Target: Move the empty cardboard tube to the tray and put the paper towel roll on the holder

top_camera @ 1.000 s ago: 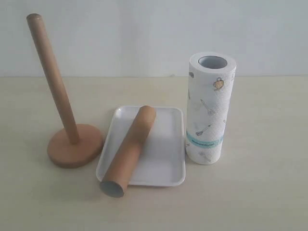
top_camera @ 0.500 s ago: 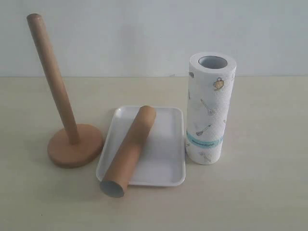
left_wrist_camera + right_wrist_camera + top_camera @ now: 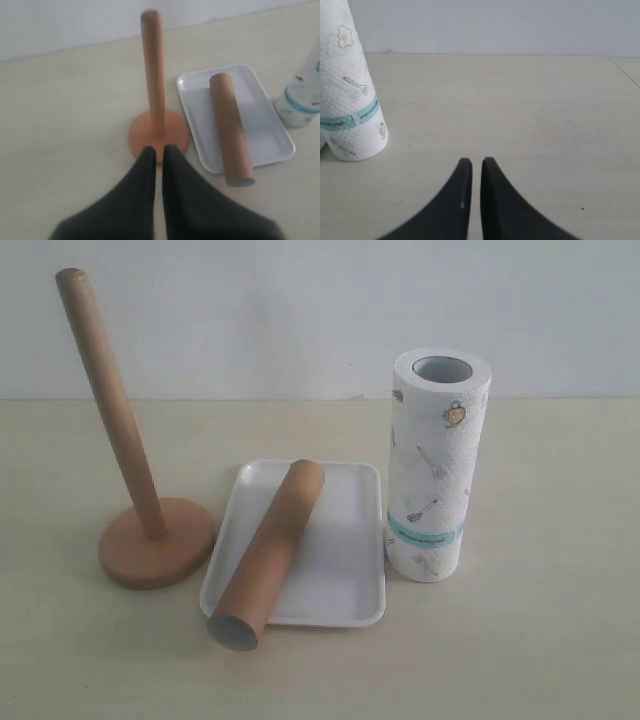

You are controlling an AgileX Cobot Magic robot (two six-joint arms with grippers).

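Note:
The brown cardboard tube point(image 3: 268, 552) lies slantwise across the white tray point(image 3: 340, 560), its grey open end overhanging the tray's near rim. The wooden holder point(image 3: 150, 540) stands bare to the tray's left. The printed paper towel roll point(image 3: 432, 465) stands upright just right of the tray. Neither gripper shows in the exterior view. My left gripper point(image 3: 158, 150) is shut and empty, back from the holder point(image 3: 154, 90), with the tube point(image 3: 229, 127), tray point(image 3: 265, 140) and roll point(image 3: 302, 95) off to one side. My right gripper point(image 3: 473, 162) is shut and empty, well apart from the roll point(image 3: 347, 85).
All stands on a pale beige table point(image 3: 540, 640) with a white wall point(image 3: 300, 310) behind. The table's edge line shows at the far corner of the right wrist view.

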